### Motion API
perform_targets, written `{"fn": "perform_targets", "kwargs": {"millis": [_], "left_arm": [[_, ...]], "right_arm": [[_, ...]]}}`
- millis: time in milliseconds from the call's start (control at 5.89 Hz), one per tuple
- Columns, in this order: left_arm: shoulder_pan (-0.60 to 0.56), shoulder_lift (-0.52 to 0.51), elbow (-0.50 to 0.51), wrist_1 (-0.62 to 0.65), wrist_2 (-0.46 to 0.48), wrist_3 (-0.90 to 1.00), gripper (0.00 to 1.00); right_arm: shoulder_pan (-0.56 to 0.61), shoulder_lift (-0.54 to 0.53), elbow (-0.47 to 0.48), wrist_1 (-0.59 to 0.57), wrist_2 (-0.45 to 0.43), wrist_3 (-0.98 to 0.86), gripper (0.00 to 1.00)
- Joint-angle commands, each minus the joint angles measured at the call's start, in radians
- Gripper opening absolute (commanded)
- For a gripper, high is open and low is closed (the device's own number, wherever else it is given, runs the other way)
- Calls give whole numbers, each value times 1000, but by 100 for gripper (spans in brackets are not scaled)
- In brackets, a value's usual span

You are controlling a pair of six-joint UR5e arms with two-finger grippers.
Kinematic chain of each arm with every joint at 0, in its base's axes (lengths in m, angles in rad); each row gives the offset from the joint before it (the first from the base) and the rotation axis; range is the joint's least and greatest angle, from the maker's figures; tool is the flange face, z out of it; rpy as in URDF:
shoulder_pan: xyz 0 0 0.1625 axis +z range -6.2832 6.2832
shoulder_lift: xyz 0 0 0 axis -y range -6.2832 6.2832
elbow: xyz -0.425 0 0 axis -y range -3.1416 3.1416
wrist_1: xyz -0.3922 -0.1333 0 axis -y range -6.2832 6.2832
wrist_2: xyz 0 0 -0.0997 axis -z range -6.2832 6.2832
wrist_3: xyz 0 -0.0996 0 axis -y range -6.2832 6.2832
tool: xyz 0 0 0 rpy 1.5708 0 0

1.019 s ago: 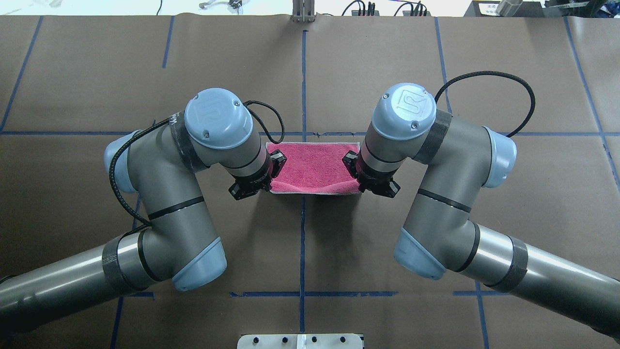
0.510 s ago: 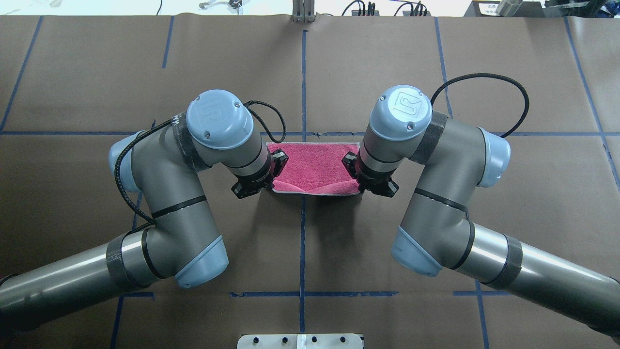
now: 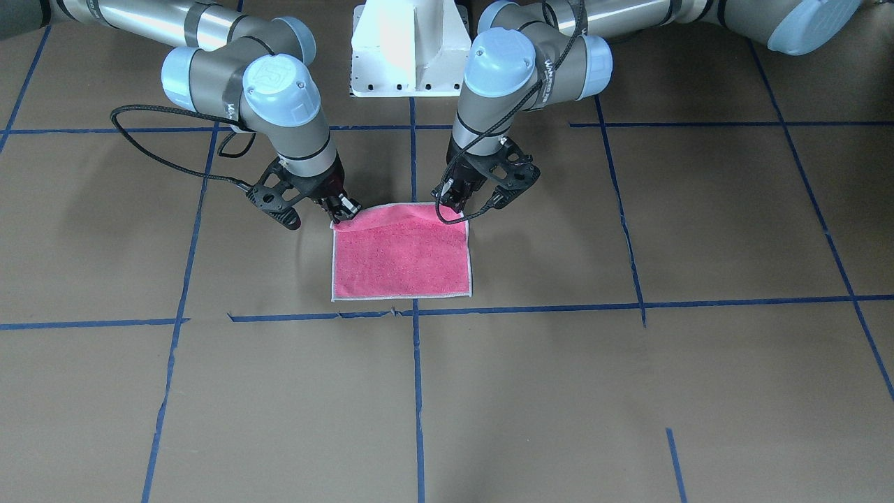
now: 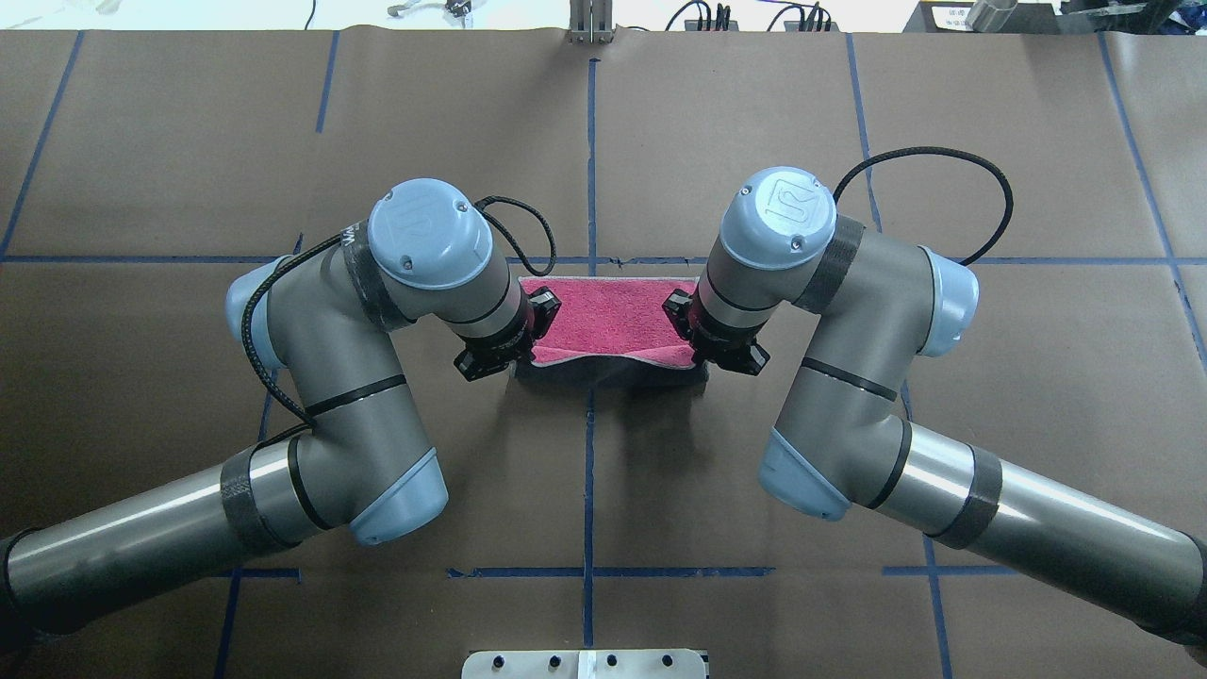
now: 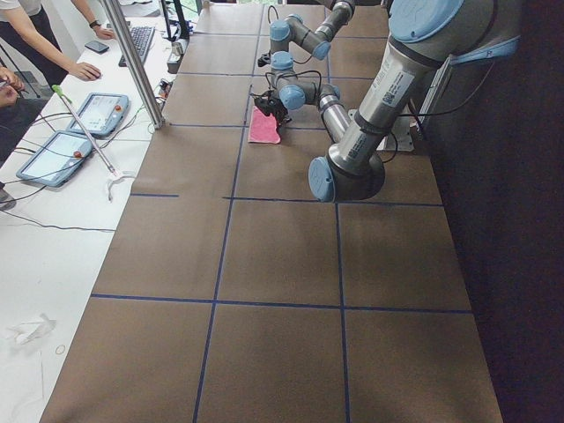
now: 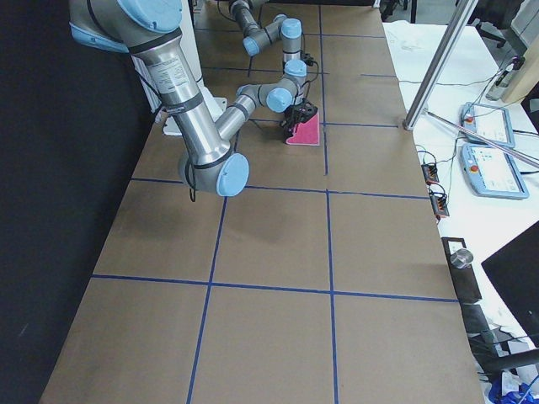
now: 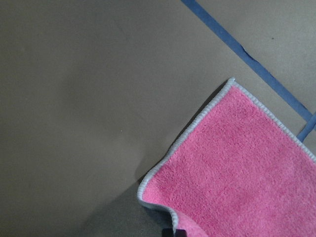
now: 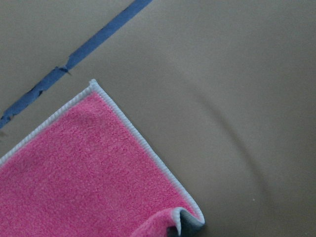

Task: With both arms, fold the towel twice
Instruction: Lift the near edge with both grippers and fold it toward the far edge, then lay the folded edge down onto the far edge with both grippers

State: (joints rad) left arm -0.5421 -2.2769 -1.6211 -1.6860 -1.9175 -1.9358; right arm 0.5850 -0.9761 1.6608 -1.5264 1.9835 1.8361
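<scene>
Our left gripper (image 3: pixel 450 208) is pressed together on the towel's (image 4: pixel 608 316) near corner on our left side, and the left wrist view shows a black fingertip (image 7: pixel 173 232) at the spot where the pink cloth runs out of the bottom of the frame. Our right gripper (image 3: pixel 343 212) pinches the matching near corner on our right, where the cloth curls and shows a bit of its grey face (image 8: pixel 188 223). Between the two grippers the near edge is held up off the table (image 4: pixel 603 141). It sags a little in the middle and throws a dark shadow on the brown surface beneath it. The rest of the towel lies flat with its bright pink terry face up and a whitish stitched border around it. From overhead it reads as a rectangle whose long axis runs side to side across the table, from one gripper to the other. Its short sides point away from us. Its far edge lies just beside a blue tape line (image 4: pixel 651 260) and parallel to it, and another tape line (image 4: pixel 590 453) runs toward us from under its middle. Our left arm (image 4: pixel 321 368) and right arm (image 4: pixel 849 377) bend in from either side, with the wrists tilted inward over the two short ends.
</scene>
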Motion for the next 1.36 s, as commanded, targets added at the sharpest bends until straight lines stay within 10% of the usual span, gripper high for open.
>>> {"fn": "perform_targets", "kwargs": {"millis": [0,1189], "left_arm": [[-16,-1,27,-29,0,0,0],[-52,-39,136,-109,0,-75,0]], "right_arm": [[15,2,-15,2,12,-12,5],[59,85,-137,3,49,-29,5]]}}
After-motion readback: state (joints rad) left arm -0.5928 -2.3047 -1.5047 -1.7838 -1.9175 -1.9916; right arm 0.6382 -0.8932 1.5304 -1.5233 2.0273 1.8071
